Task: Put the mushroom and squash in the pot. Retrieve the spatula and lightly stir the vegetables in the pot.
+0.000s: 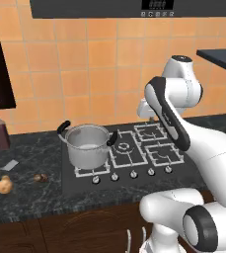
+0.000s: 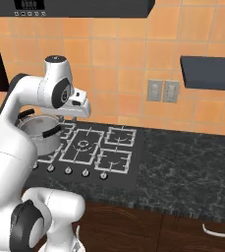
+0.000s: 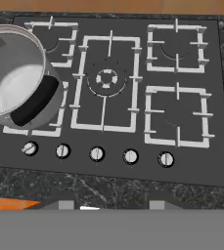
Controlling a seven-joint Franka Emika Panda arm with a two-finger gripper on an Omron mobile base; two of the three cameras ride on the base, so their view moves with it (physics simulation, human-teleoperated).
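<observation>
The desk (image 1: 30, 197), dark and speckled, is carrying everything, with the hob (image 1: 134, 148) set into it. The pot (image 1: 88, 144) is standing upright on the hob's near-left burner, looking empty, its two black handles pointing toward 10 and 4 o'clock in the left base view. The hand (image 2: 77, 110) is hovering high over the hob; whether its jaws are open or closed I cannot tell, and nothing is showing between them. So the first step, fetching a vegetable, seems not yet begun.

At the pot's 8 o'clock, well apart from it, the spatula (image 1: 1, 170) is lying flat, its long axis running from the blade at 2 o'clock to the handle at 8 o'clock. Just below it the squash (image 1: 5, 186) is sitting, and the mushroom (image 1: 40, 177) is near the squash's 3 o'clock. The next move is probably calling for a wide swing left and down to one of them.
</observation>
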